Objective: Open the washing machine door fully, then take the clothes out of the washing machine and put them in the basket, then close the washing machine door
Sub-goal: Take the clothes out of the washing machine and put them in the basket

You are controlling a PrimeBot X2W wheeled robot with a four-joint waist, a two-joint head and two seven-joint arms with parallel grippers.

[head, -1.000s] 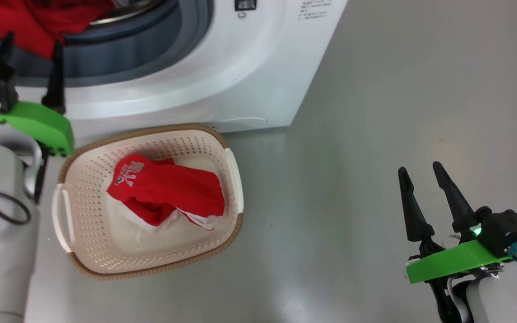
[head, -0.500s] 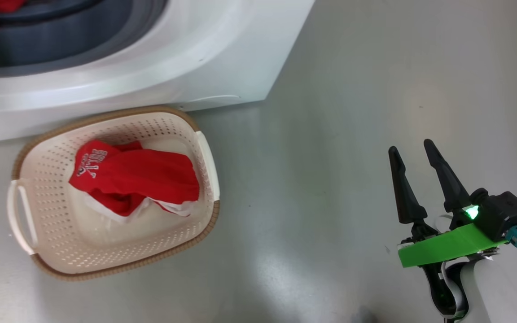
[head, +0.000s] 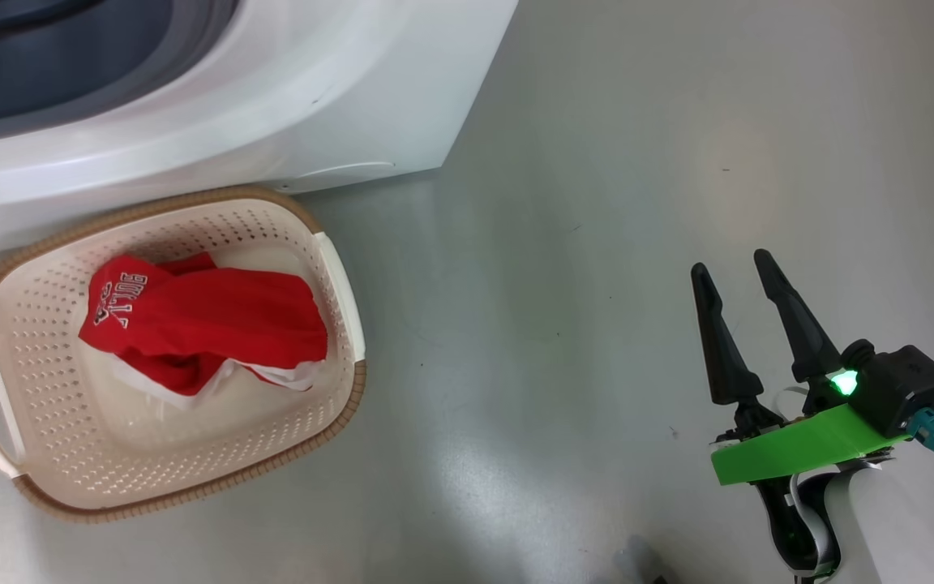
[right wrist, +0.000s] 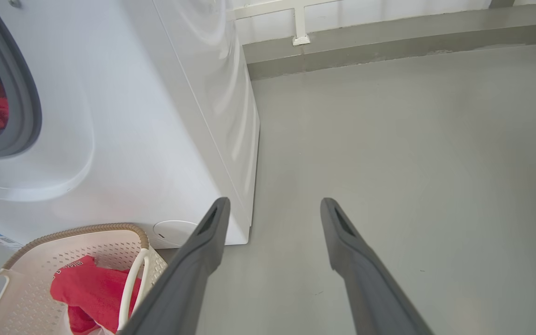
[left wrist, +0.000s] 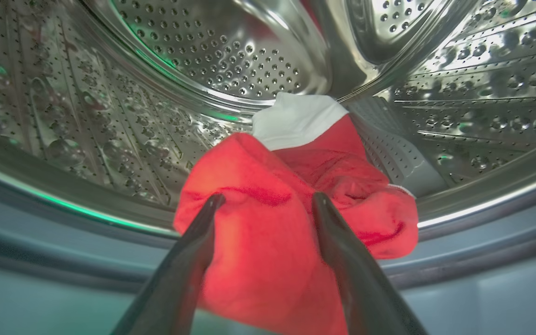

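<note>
**Next red garment lined up for the lift out of the washer**

The left gripper (left wrist: 268, 197) points into the drum (left wrist: 231, 70), jaws wide apart on either side of a red garment (left wrist: 268, 242) with white trim. The garment is bunched at the drum's near lip and spills out over the grey gasket (left wrist: 63, 242). Nothing is clamped yet, and whether the fingers touch the cloth cannot be told. The basket (head: 37, 381) stands on the floor (head: 597, 203) just beside the washer (head: 289, 97), below its opening, seemingly so each piece has only a short drop. One red piece (head: 207, 320) with white lettering already lies in it. The right gripper (head: 730, 261), jaws apart and empty, hangs over bare floor far to the right, apparently parked out of the working arm's way.
</note>
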